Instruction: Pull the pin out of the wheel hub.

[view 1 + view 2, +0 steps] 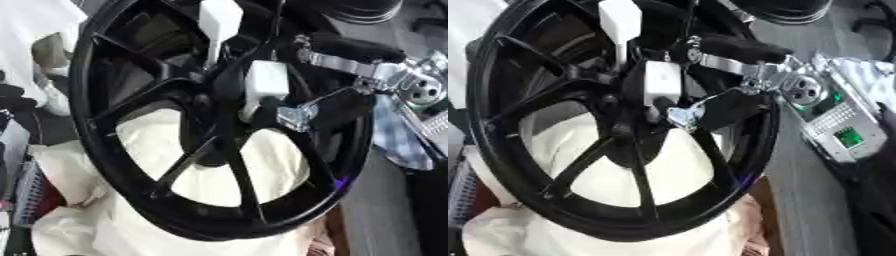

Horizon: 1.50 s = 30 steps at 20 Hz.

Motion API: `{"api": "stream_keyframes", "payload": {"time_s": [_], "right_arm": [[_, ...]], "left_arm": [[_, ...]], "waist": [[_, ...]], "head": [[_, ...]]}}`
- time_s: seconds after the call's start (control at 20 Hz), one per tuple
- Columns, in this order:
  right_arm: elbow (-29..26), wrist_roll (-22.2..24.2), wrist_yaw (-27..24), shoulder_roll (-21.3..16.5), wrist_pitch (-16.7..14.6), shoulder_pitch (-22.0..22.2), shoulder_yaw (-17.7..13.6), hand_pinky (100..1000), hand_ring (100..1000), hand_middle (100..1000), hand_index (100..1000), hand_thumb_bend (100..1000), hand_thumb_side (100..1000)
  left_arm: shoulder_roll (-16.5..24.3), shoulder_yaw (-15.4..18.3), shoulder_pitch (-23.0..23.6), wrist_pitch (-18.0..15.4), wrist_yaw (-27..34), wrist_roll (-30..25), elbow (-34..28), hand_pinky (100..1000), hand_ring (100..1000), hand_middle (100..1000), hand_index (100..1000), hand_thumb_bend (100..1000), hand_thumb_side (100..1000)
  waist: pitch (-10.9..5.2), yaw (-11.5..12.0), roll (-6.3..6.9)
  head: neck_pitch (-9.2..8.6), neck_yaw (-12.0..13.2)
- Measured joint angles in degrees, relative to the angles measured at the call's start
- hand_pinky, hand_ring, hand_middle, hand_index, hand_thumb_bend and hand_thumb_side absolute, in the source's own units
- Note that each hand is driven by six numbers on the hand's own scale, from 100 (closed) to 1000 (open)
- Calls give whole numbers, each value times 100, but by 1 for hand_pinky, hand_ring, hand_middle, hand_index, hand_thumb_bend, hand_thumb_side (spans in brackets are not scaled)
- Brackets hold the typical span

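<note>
A big glossy black spoked wheel [219, 150] fills most of what I can see, lying flat with its open face turned toward the robot. Its thin spokes run from the dark centre out to the rim, and the gaps between them show what lies behind. The wheel rests on a pale cream cloth [210, 175], rumpled and bunched below and to the left of the rim.

To the right, a grey surface [815, 200] runs down the side of the wheel, with the silver body of the robot hand, with a green patch [842, 132], held above it, just beside the rim.

The right robot hand [337, 97] comes in from the upper right, black with bright silver joints, and reaches through to the middle of the wheel. One black part stretches across the upper spokes while another sits lower, and a silver clamp-like piece shows between them, to the right of the hub. The fingers appear curled in around the centre, but I cannot tell for sure whether they are closed on anything.

At the hub itself stands a white blocky piece [265, 80], touching the dark centre just left of the robot hand. A second white block on a thin stem [219, 22] rises above it, near the top of the wheel. Which of these is the pin I cannot say. The left robot hand does not show in either view.
</note>
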Motion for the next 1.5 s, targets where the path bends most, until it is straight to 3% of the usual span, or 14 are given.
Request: {"api": "stream_keyframes", "payload": {"time_s": [0.7,1.5], "right_arm": [[0,-514,-418,0,56,0,-31,775,620,402,618,100,479],[0,-597,-1110,-77,-150,-50,-216,746,565,367,579,100,420]], "left_arm": [[-4,0,0,15,-5,-15,0,742,576,569,760,100,745],[-44,0,0,28,19,-30,0,743,578,571,761,100,734]], "waist": [[5,-3,4],[-34,-12,50]], "head": [[-2,-80],[-3,-94]]}}
